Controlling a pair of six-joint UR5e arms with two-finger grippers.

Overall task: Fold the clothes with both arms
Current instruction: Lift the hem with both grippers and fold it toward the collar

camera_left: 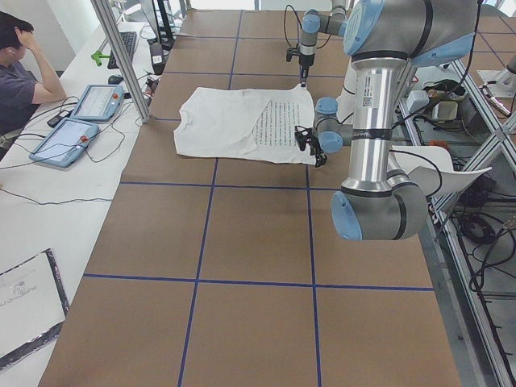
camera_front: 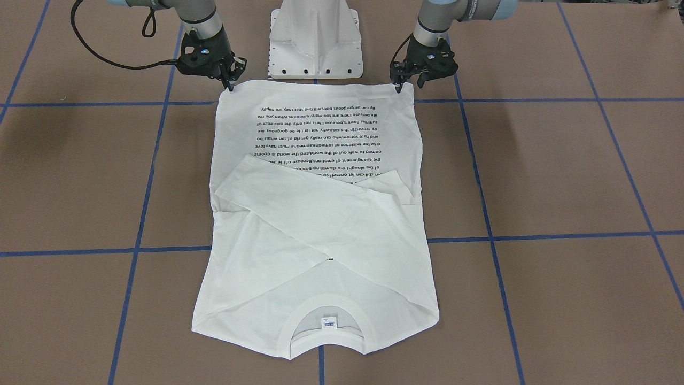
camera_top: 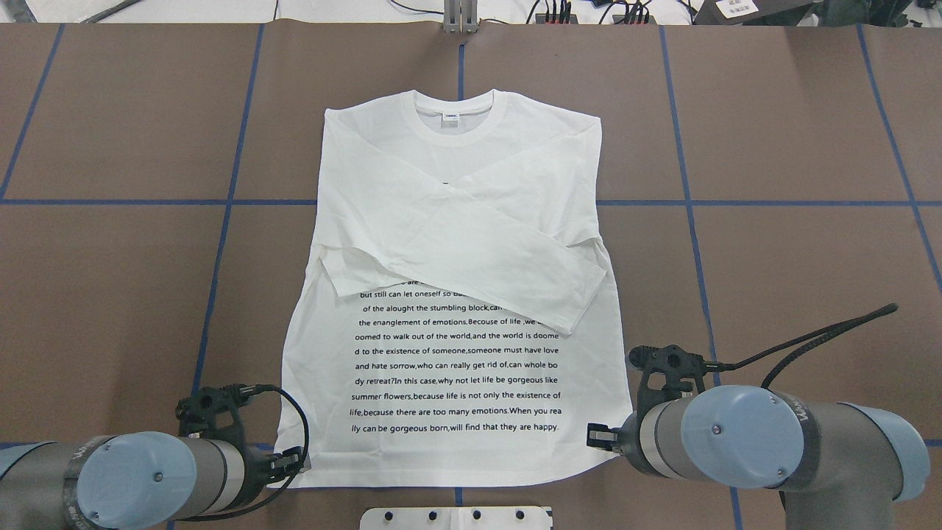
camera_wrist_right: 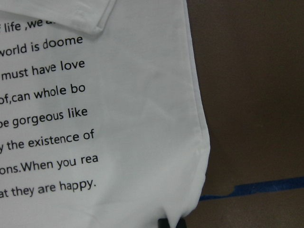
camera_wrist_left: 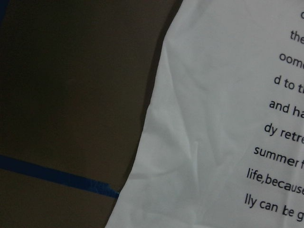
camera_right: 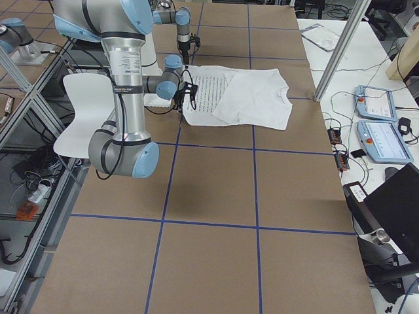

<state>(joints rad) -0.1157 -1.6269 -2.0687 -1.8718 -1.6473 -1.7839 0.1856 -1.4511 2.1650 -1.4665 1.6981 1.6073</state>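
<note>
Has the left gripper (camera_front: 409, 84) at one hem corner of the shirt (camera_front: 320, 224), jaws apart and astride the cloth's edge. Has the right gripper (camera_front: 231, 84) at the other hem corner, tip touching the cloth; the jaws pinch it. Shows, in the right wrist view, two dark fingertips with a puckered bit of hem between them. Lies flat on the table (camera_front: 561, 171) out beyond both grippers, text (camera_front: 320, 133) side up and nearest them. Crosses both sleeves (camera_front: 320, 214) over the chest farther out. Ends, farthest from the grippers, in the collar (camera_front: 326, 337) with its tag (camera_front: 328, 322). Between the grippers and just behind them, the white base (camera_front: 315, 37).
</note>
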